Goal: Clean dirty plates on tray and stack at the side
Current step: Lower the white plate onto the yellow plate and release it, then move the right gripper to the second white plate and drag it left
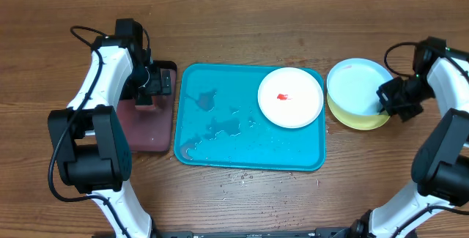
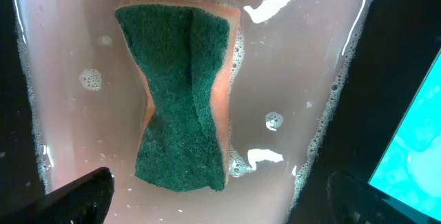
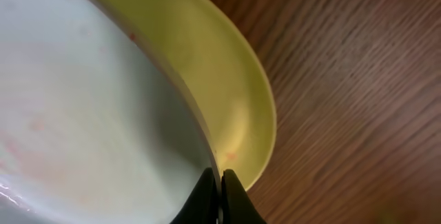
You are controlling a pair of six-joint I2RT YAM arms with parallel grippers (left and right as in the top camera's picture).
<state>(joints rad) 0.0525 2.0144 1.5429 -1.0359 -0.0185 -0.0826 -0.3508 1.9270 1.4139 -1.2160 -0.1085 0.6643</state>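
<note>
Wood-grain counter [image 1: 242, 18] all round, with the turquoise tray [image 1: 249, 154] sitting in the middle, wet in patches on its left half.

Right gripper [image 1: 384, 105] first: it's pinched nearly closed on the right rim of the blue plate [image 1: 357, 86]. The wrist view shows it well, the two black fingertips [image 3: 207, 200] squeezed together with just the thin plate edge between them. That blue plate is held above the yellow-green plate [image 1: 360, 121], which is on the counter just off the tray's right edge, not on it. From the wrist cam the yellow-green rim [image 3: 231, 93] sticks out past the blue plate [image 3: 89, 100], and the blue one has faint pinkish marks on it.

Left gripper [image 1: 150, 84] is spread wide and has nothing in it. It hangs over the small tray [image 1: 150, 132], the dark-rimmed pinkish one beside the big tray's left edge. In its own cam the two fingers only poke into the bottom corners, and between and above them a green-topped sponge [image 2: 182, 93] lies in cloudy, bubbly water, squashed narrow at its middle.

Only the white plate [image 1: 291, 97] is on the big tray, in the upper right corner, with a small red smear [image 1: 283, 97] near its centre.
</note>
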